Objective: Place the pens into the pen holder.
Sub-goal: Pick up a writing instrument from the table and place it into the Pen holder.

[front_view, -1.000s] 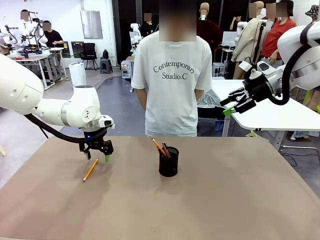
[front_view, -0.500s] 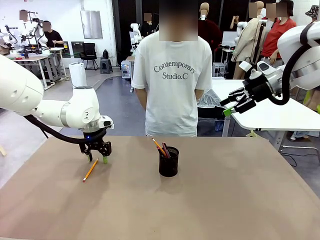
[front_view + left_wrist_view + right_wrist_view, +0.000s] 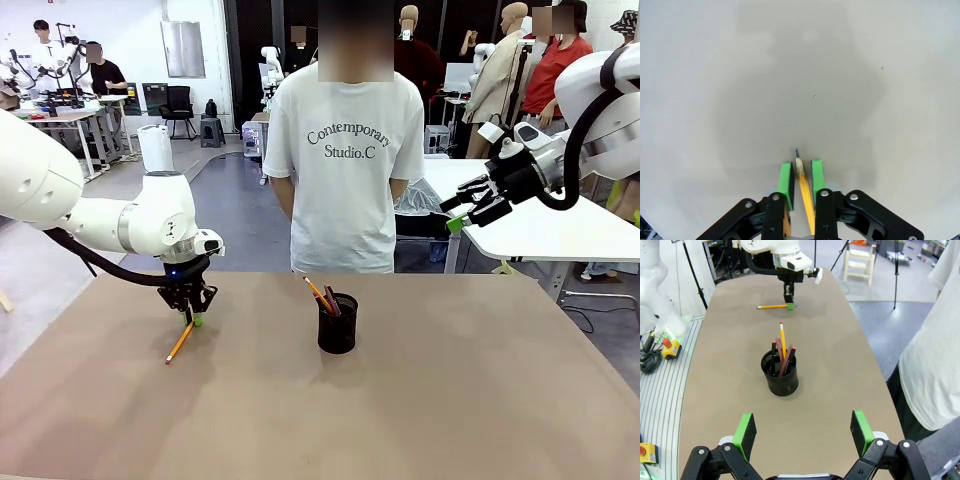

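Left wrist view: the orange pencil (image 3: 803, 192) is seen lying on the counter (image 3: 850, 90) between the left gripper (image 3: 801, 176) pads, long axis along the fingers – jaws nearly closed, contact not confirmed. Pen holder (image 3: 337, 322) sits well to its right; right gripper (image 3: 802, 434) is held open, aloft.

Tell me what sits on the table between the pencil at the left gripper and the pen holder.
Nothing: in the front view, bare table runs from the orange pencil at the left gripper to the pen holder.
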`<control>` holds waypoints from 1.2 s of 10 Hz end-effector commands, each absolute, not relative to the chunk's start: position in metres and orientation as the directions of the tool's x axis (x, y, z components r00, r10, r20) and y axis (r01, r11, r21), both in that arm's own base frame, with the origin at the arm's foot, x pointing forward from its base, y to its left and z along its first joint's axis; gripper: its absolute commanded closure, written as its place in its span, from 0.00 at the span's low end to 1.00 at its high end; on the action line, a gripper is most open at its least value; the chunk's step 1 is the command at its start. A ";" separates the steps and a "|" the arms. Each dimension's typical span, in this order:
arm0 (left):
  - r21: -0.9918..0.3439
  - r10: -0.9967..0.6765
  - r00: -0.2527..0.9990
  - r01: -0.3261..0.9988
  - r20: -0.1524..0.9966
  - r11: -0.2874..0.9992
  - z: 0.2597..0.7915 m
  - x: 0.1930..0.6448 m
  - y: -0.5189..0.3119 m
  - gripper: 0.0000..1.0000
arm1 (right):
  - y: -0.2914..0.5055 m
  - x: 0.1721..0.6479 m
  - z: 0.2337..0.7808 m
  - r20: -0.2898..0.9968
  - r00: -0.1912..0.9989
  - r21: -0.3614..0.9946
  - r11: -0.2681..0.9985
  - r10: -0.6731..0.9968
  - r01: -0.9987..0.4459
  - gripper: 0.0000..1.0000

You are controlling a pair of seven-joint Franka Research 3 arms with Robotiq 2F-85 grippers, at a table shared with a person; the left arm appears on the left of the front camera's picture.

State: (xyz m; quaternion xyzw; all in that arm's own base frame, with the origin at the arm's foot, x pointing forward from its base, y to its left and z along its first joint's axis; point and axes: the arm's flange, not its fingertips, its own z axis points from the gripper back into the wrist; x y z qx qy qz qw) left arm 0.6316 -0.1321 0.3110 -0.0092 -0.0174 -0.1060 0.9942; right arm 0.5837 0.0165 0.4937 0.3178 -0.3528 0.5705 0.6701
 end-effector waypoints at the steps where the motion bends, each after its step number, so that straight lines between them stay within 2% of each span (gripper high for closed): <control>1: 0.016 -0.192 0.981 0.191 0.039 0.981 0.311 0.620 -0.128 1.00 | 0.017 0.584 0.496 0.836 0.095 0.018 0.146 0.541 -0.989 0.00; 5: -0.002 -0.206 0.978 0.206 0.024 0.978 0.323 0.611 -0.126 1.00 | 0.017 0.584 0.496 0.836 0.095 0.018 0.146 0.541 -0.989 0.00; 7: -0.183 -0.262 0.965 0.257 -0.004 0.949 0.345 0.609 -0.120 1.00 | 0.017 0.584 0.496 0.836 0.095 0.018 0.146 0.541 -0.989 0.00; 8: -0.230 -0.264 0.965 0.257 0.002 0.939 0.357 0.610 -0.116 1.00 | 0.017 0.584 0.496 0.836 0.095 0.018 0.146 0.541 -0.989 0.00; 10: -0.332 -0.271 0.961 0.273 0.052 0.903 0.386 0.608 -0.104 1.00 | 0.017 0.584 0.496 0.836 0.095 0.018 0.146 0.541 -0.989 0.00; 12: -0.494 -0.314 0.943 0.326 0.110 0.806 0.411 0.606 -0.096 1.00 | 0.017 0.584 0.496 0.836 0.095 0.018 0.146 0.541 -0.989 0.00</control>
